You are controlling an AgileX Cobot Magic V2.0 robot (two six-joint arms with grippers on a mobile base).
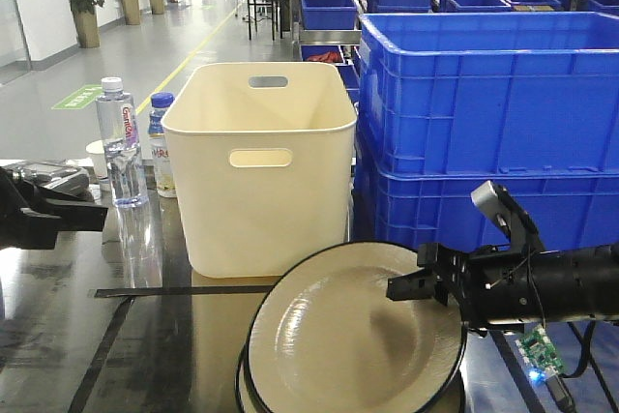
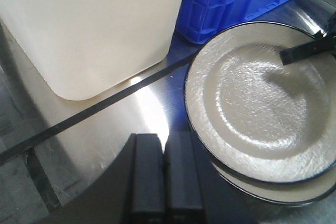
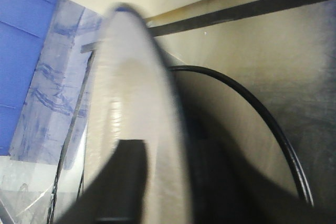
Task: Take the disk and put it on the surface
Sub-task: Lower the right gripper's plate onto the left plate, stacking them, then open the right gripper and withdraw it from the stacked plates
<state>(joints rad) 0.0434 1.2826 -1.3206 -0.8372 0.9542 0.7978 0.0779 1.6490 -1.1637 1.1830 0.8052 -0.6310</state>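
The disk (image 1: 338,336) is a cream plate with a black rim. It is tilted up on edge, with my right gripper (image 1: 414,285) shut on its right rim. Under it a second, similar plate (image 1: 244,386) lies flat on the surface (image 1: 145,345), a dark glossy tabletop with black tape lines. The left wrist view shows the raised disk (image 2: 252,98) over the lower plate (image 2: 273,191). In the blurred right wrist view the disk (image 3: 134,103) stands edge-on in my right gripper (image 3: 168,182). My left gripper (image 2: 165,139) is shut and empty, hovering over the tabletop (image 2: 94,145) left of the plates.
A cream plastic bin (image 1: 261,162) stands just behind the plates. Stacked blue crates (image 1: 484,113) fill the right rear. Two water bottles (image 1: 121,142) stand at the left rear. A black tape line (image 1: 184,290) crosses the tabletop in front of the bin.
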